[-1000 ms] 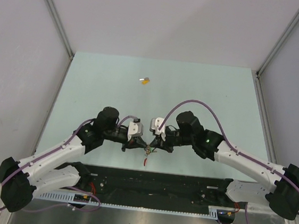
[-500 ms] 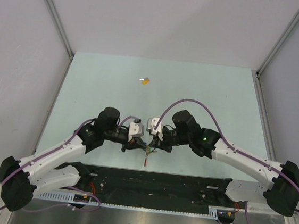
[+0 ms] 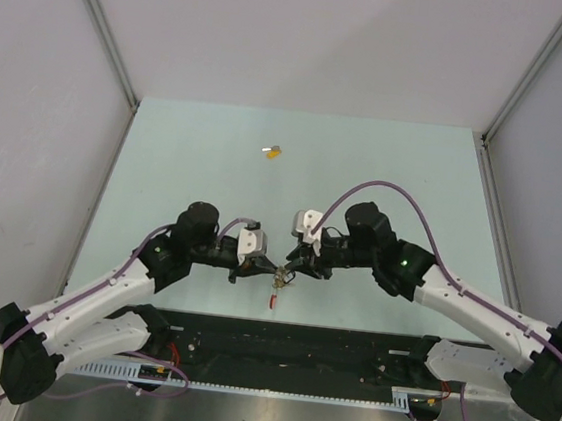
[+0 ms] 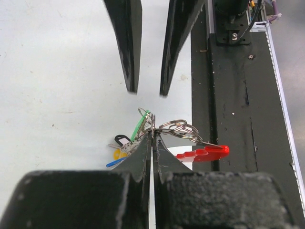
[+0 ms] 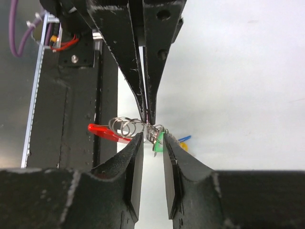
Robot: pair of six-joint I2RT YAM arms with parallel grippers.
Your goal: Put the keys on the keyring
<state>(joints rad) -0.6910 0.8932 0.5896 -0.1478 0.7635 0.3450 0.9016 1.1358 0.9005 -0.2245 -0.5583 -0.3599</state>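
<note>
The keyring is a bunch of metal rings with a red tag and blue, black and orange-yellow heads; it hangs just above the table's near edge. My left gripper is shut on one of its rings. A green-headed key hangs on the bunch between the parted tips of my right gripper, which is open. In the right wrist view my left gripper comes down from above onto the rings. A yellow-headed key lies alone on the far part of the table.
A black base rail runs along the table's near edge, right beside the hanging red tag. The pale green table top is bounded by grey walls on the left, right and back.
My right gripper has opened from shut, letting go of the green key, and its arm has drawn back a little to the right. The left gripper still holds the ring.
</note>
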